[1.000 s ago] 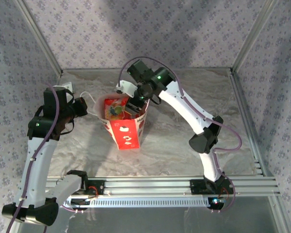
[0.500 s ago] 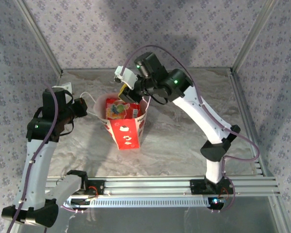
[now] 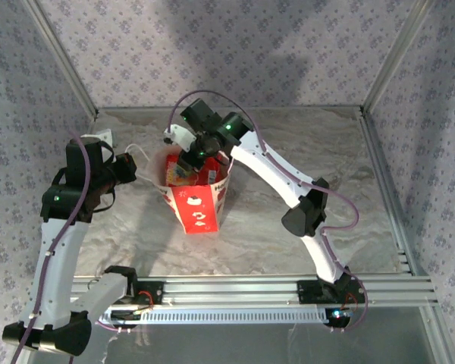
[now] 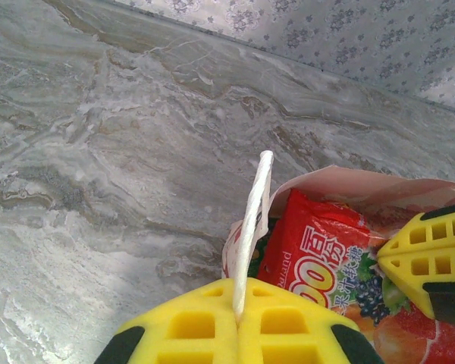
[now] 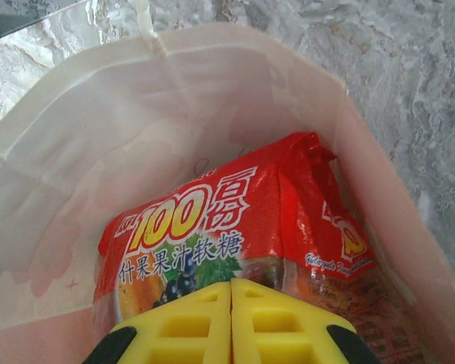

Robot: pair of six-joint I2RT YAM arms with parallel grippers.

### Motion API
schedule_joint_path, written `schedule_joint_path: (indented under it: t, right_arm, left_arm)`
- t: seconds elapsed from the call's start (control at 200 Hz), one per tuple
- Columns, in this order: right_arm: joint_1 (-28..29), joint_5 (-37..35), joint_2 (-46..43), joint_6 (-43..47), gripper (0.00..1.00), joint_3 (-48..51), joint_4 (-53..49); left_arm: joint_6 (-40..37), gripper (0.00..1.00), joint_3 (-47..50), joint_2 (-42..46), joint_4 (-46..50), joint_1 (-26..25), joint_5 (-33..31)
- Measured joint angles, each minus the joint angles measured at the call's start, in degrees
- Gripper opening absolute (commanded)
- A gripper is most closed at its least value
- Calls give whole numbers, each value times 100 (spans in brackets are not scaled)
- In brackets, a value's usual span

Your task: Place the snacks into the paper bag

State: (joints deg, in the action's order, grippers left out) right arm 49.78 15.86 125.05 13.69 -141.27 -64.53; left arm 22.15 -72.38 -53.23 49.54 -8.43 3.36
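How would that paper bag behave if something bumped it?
Probably light and tippy: the bag stands tall and narrow. Its thin paper walls look creased, so likely floppy. The left gripper pinching its handle should steady it.

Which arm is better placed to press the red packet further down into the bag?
Right. The right hand, shut, sits directly over the red packet in the mouth of the paper bag. The left hand is shut on the bag's cord handle, likely steadying it, so it is occupied.
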Motion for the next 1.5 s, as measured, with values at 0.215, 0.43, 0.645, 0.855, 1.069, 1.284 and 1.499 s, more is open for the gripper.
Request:
schedule_joint_path:
  t: [0.215, 0.43, 0.645, 0.855, 1.069, 1.284, 1.499]
  right_arm:
    - [52, -498, 72, 4, 10, -7, -232]
    - [173, -616, 50, -17, 27, -31, -297]
    - [249, -605, -767, -417, 40, 129, -28]
    - [219, -1145, -2380, -1088, 56, 817, 254]
    - [-63, -1615, -3427, -1766, 59, 2090, 345]
    - [-407, -1742, -3366, -2260, 59, 2612, 348]
    - [-520, -1784, -3187, -2470, 57, 2629, 363]
  left_arm:
    - [0, 3, 0, -7, -2, 0, 20]
    - [2, 3, 0, -61, -7, 0, 48]
    - [42, 3, 0, -87, -13, 0, 133]
    - [48, 3, 0, -105, -28, 0, 240]
    - [111, 3, 0, -201, -92, 0, 308]
    - [151, 3, -15, -238, -157, -7, 350]
    - [149, 4, -20, -238, -170, -26, 352]
